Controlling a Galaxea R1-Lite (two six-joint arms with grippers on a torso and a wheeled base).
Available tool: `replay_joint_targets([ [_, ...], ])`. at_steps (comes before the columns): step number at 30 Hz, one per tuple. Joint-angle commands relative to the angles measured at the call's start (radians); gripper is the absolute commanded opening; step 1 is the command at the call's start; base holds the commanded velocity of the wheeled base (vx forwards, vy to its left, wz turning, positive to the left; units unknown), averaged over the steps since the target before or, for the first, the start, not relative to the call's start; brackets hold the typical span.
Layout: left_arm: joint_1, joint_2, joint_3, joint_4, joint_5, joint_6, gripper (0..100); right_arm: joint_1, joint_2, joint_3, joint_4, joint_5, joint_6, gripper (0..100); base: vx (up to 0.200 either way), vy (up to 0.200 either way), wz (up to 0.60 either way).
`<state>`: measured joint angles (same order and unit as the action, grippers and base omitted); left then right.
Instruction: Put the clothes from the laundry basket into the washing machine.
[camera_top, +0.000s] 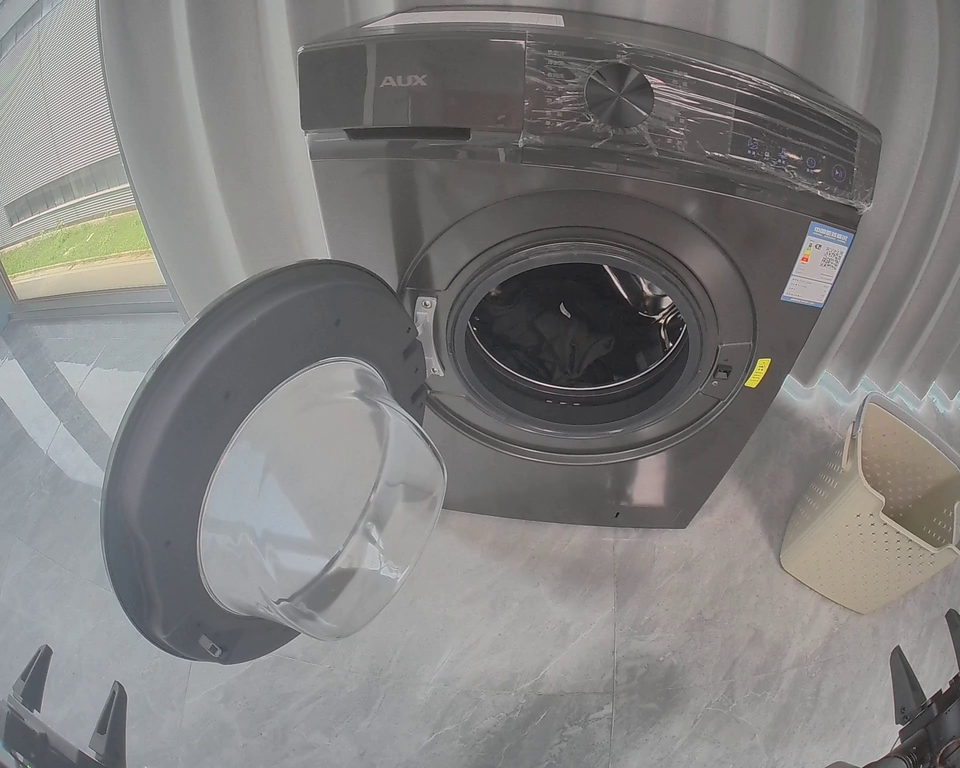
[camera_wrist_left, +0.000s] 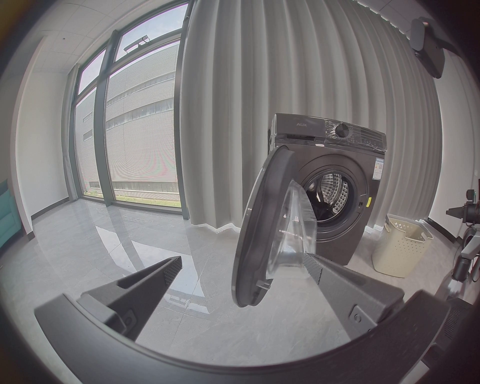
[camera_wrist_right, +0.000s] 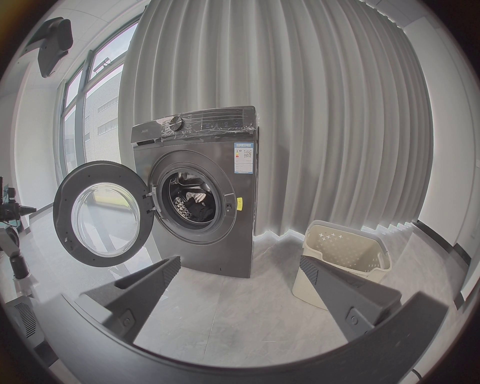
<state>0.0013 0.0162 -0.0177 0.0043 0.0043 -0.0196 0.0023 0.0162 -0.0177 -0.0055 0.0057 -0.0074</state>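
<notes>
The grey washing machine (camera_top: 600, 200) stands in front of me with its round door (camera_top: 260, 460) swung wide to the left. Dark clothes (camera_top: 570, 335) lie inside the drum, and the right wrist view shows these clothes (camera_wrist_right: 197, 207) as a dark heap with a light piece. The cream laundry basket (camera_top: 880, 510) sits on the floor right of the machine; the inside of this basket (camera_wrist_right: 345, 250) looks empty. My left gripper (camera_top: 72, 690) hangs low at the near left, open and holding nothing. My right gripper (camera_top: 930, 655) is low at the near right, open and empty too.
The open door (camera_wrist_left: 260, 225) juts out over the floor close ahead of my left gripper (camera_wrist_left: 240, 262). A grey curtain (camera_wrist_right: 325, 100) hangs behind the machine and tall windows (camera_wrist_left: 135, 125) stand to the left. Bare tiled floor (camera_top: 600, 650) lies between me and the machine.
</notes>
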Motion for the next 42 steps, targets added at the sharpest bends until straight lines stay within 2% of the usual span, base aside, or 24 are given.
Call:
replay_joint_targets([
  [1,0.002,-0.015,0.016,0.000,0.000,0.000,100,0.001,-0.001,0.018,-0.001,0.000,0.000,100,0.000,0.000,0.00],
  [8,0.000,-0.015,0.016,0.000,0.000,0.000,100,0.001,-0.001,0.018,-0.001,0.000,0.000,100,0.000,0.000,0.00],
  [20,0.000,-0.015,0.016,-0.001,-0.001,0.000,100,0.001,-0.001,0.018,-0.001,0.000,0.000,100,0.000,0.200,0.00],
  [42,0.002,-0.016,0.015,0.000,-0.009,0.017,100,0.002,-0.001,0.018,0.001,0.000,0.000,100,0.000,0.000,0.00],
])
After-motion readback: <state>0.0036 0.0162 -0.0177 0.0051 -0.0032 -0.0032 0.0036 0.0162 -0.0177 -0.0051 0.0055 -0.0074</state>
